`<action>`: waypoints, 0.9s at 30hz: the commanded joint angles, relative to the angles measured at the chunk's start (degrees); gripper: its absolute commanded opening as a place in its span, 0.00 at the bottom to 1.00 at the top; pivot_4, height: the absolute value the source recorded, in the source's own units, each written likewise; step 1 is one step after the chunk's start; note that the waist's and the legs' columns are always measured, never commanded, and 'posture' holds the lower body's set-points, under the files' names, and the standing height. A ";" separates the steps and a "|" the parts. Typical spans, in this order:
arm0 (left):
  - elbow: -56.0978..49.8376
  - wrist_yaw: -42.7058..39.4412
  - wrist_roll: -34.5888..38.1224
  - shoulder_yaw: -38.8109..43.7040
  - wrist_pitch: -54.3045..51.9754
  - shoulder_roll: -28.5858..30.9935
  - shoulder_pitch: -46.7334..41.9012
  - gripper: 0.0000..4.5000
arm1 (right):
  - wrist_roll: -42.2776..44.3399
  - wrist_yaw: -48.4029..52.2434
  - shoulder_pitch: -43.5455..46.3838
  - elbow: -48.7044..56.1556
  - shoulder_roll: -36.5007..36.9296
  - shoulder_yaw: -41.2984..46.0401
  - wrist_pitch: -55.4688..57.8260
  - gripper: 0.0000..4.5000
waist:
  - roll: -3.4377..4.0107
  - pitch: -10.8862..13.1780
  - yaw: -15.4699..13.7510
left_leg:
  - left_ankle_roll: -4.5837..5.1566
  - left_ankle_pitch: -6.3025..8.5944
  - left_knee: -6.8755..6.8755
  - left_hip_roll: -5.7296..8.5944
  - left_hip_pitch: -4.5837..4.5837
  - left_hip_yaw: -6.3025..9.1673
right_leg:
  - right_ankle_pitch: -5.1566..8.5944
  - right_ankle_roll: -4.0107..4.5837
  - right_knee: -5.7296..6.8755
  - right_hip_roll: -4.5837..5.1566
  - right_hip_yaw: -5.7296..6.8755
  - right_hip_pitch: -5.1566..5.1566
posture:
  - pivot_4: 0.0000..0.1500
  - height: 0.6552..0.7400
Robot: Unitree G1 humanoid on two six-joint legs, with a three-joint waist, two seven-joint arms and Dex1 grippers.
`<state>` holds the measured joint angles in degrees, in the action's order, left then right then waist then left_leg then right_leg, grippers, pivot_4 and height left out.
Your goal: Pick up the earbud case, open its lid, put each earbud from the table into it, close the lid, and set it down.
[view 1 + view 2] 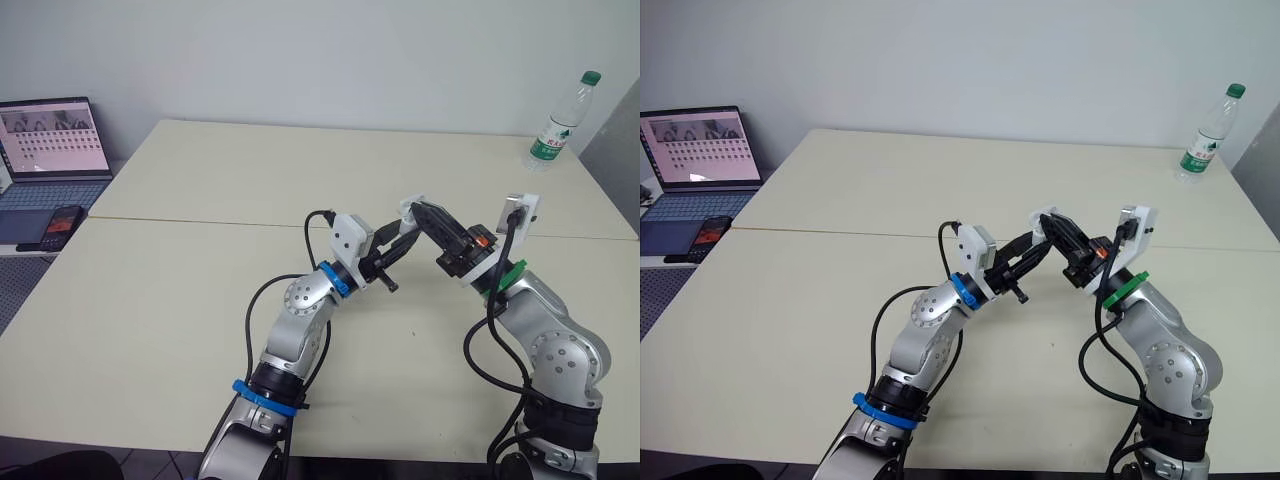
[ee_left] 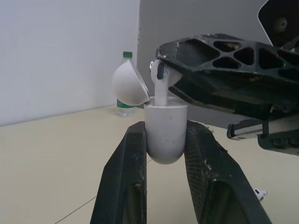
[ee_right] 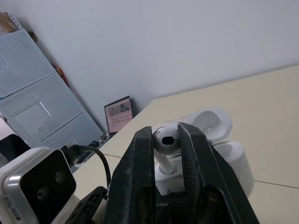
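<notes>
Case [image 2: 164, 130]: upright, off table, midway between both arms. Left gripper [image 2: 166, 125] pinches its lower body.
Lid [image 2: 131, 85]: hinged open, tilted back on case's far side from right gripper.
Earbud [image 3: 166, 140]: directly above case mouth, stem pointing down, tip inside mouth. Right gripper [image 3: 164, 134] is clamped on its head.
Stem axis lines up with case's long axis. Coming move likely short straight push down into case, then release.
Second earbud [image 2: 260, 192]: on table, lower than case. Nearer arm cannot be told.
</notes>
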<state>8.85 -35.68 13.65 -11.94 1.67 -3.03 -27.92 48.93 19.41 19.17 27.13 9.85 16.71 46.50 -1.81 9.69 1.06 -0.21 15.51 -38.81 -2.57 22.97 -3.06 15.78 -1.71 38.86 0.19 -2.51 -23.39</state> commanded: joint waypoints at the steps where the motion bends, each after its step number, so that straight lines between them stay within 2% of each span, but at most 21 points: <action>1: -3.04 -0.24 1.18 -0.18 0.72 -1.03 -0.39 0.17 | 1.94 -0.40 -0.32 1.18 0.67 -0.92 -0.83 0.08 | 0.00 0.00 0.02 | 0.00 0.00 0.00 0.00 0.00 -0.01 | 0.00 0.00 0.00 0.00 0.00 0.00 | 1.00 0.95; 4: -3.15 -0.30 1.27 -0.25 0.75 -1.11 -0.18 0.17 | 2.32 -0.80 -0.57 1.23 1.36 -1.53 -0.46 0.08 | 0.00 0.00 0.03 | 0.00 0.00 0.00 0.00 0.00 0.00 | 0.00 0.00 0.00 0.00 -0.01 0.00 | 1.00 0.95; 8: -3.12 -0.32 1.29 -0.32 0.75 -1.10 0.07 0.17 | 3.29 -1.10 -0.55 1.36 2.75 -1.59 -0.34 0.37 | 0.00 0.00 0.24 | 0.00 0.00 0.00 0.00 0.00 0.00 | 0.00 0.00 0.00 0.00 -0.01 0.00 | 1.00 0.95; 15: -2.87 -0.96 1.21 -0.20 -0.24 -0.34 -0.08 0.17 | 8.61 0.65 1.75 2.25 9.69 1.37 -0.17 0.96 | -0.02 0.01 0.28 | 0.00 0.00 0.00 0.01 0.02 -0.01 | 0.00 0.00 -0.03 0.01 0.00 0.00 | 1.00 0.95; 16: -2.73 -0.97 1.18 -0.05 -0.24 -0.21 -0.18 0.17 | 9.15 0.76 2.07 1.99 11.27 2.23 -0.12 0.99 | -0.02 0.01 0.29 | 0.00 0.00 0.00 0.01 0.02 -0.01 | 0.00 -0.01 -0.03 0.01 0.00 0.00 | 1.00 0.95; 20: -2.77 -1.16 0.91 0.40 -0.34 0.71 -0.21 0.17 | 9.35 1.73 1.64 -0.67 18.85 5.75 0.63 0.99 | -0.03 0.02 0.34 | 0.00 0.00 0.02 0.01 0.02 0.01 | 0.00 -0.01 -0.05 0.00 -0.01 0.00 | 1.00 0.95; 27: -2.87 -4.43 -2.22 -0.78 2.13 7.05 1.00 0.17 | 1.60 15.80 -10.66 -6.75 42.87 3.49 6.97 0.99 | -0.01 0.02 0.29 | 0.01 0.01 0.10 0.01 0.04 0.02 | 0.01 0.00 -0.24 0.02 -0.08 0.03 | 1.00 0.95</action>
<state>8.50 -38.75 12.33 -11.78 1.84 3.65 -27.15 52.35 31.53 9.20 20.48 49.66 20.35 52.47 -1.82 9.71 1.35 -0.20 15.51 -38.69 -2.56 23.01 -3.04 15.79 -1.71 38.61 0.21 -2.61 -23.36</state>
